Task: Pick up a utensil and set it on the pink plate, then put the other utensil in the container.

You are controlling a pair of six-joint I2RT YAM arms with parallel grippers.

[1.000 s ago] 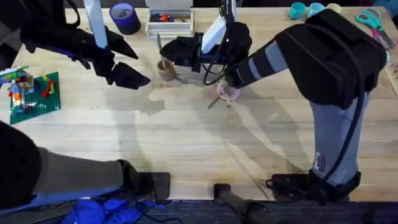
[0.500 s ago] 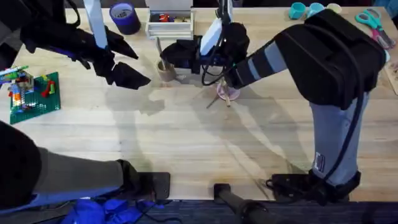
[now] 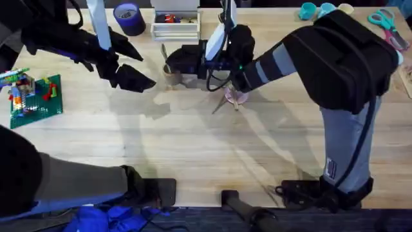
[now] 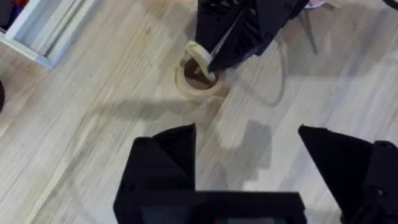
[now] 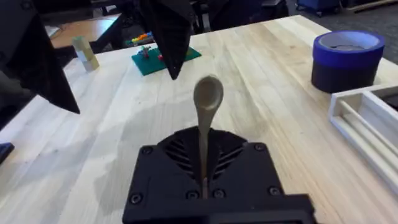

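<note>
My right gripper (image 3: 175,62) is shut on the pale spoon (image 5: 207,96), whose round bowl end points away from the fingers. The handle end points down into the mouth of the tan container (image 3: 170,73), also seen as the tan container (image 4: 198,79) from above. Right of it lies the small pink plate (image 3: 238,96); the fork (image 3: 221,104) rests on it, one end sticking off toward the table's front. My left gripper (image 3: 133,78) hovers open just left of the container, its fingers (image 4: 166,152) holding nothing.
A dark blue cylinder (image 3: 129,17) and a white bin (image 3: 175,24) stand behind the container at the table's far edge. A green brick plate (image 3: 35,96) with small models lies at the left. Scissors (image 3: 385,22) and teal cups (image 3: 309,9) are far right.
My right gripper has come down a little with the spoon, closer over the container. The left arm, plate and fork have not moved.
</note>
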